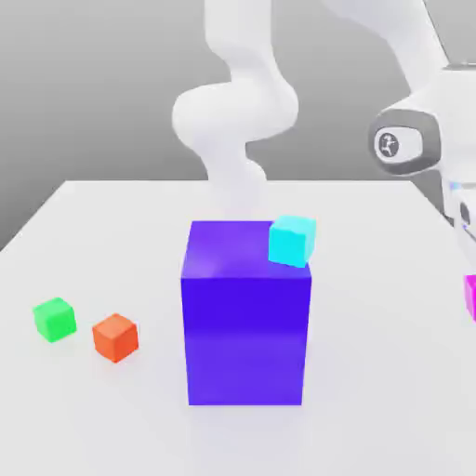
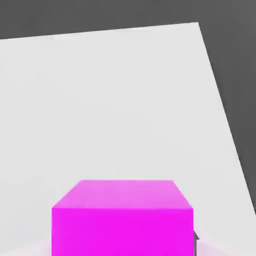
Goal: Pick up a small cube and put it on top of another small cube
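Observation:
The small magenta cube [image 1: 471, 299] shows at the exterior view's right edge, just below the arm's hand. My gripper [image 1: 472, 288] is shut on this cube, which looms large and close in the hand view [image 2: 122, 220] over the white table. The small green cube [image 1: 54, 319] rests on the table far off at the exterior view's left, well apart from the gripper.
A big purple block [image 1: 245, 325] stands mid-table between the gripper and the green cube, with a cyan cube [image 1: 292, 241] at its top corner. An orange-red cube [image 1: 115, 337] lies just right of the green one. The white table [image 1: 372, 390] has bare surface in front.

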Action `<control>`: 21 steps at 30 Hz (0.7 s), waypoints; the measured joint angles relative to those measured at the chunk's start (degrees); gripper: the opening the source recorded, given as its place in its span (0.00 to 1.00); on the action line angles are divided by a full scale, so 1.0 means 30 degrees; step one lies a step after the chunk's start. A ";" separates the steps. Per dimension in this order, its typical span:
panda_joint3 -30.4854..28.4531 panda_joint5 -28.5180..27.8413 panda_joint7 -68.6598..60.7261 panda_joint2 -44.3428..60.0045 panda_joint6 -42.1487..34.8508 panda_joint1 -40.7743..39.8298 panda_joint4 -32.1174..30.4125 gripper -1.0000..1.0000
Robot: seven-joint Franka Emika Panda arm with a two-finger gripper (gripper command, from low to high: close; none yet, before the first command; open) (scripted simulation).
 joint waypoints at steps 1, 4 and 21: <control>-0.0637 -0.0257 -0.0510 -0.0154 -0.0123 -0.0966 -0.0025 0.00; -0.2212 -0.1078 -0.2615 -0.0644 -0.0625 -0.4071 -0.0186 0.00; -1.2778 -0.5693 -1.4755 -0.3425 -0.3541 -1.5002 -0.1447 0.00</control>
